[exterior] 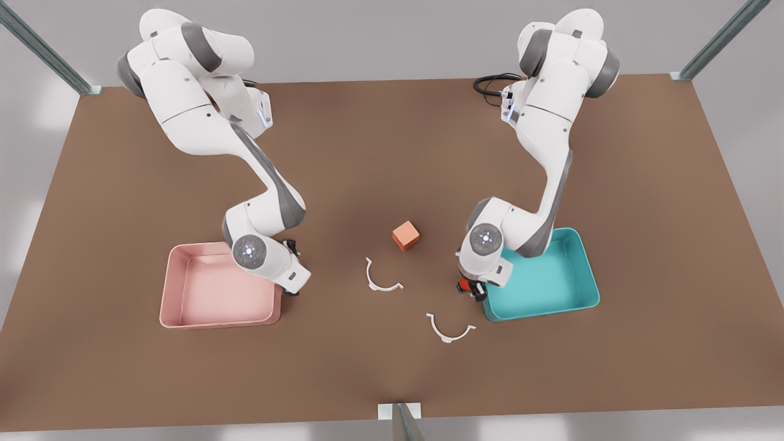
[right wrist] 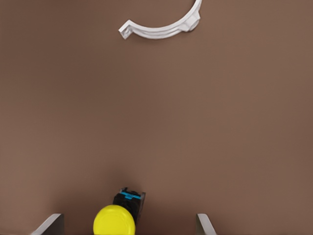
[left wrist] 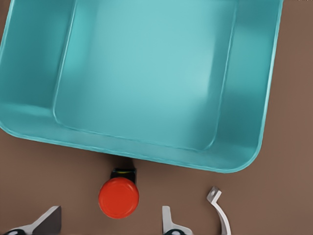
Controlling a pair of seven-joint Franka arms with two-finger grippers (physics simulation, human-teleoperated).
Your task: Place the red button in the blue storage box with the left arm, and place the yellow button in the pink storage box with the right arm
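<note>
The red button (left wrist: 119,197) sits on the brown table just outside the near wall of the blue storage box (left wrist: 146,147). My left gripper (left wrist: 110,210) is open, one finger on each side of the button with gaps showing. In the front view the left gripper (exterior: 473,289) hovers at the teal box's (exterior: 582,269) corner, on the front view's right. The yellow button (right wrist: 115,221) rests on the table between the spread fingers of my open right gripper (right wrist: 129,218). In the front view the right gripper (exterior: 293,285) is beside the pink storage box (exterior: 184,306).
An orange-pink cube (exterior: 406,236) stands mid-table between the arms. Two white curved clips (exterior: 383,278) (exterior: 450,327) lie in front of it; one clip (left wrist: 220,210) is close to the left gripper, the other clip (right wrist: 161,27) lies beyond the yellow button.
</note>
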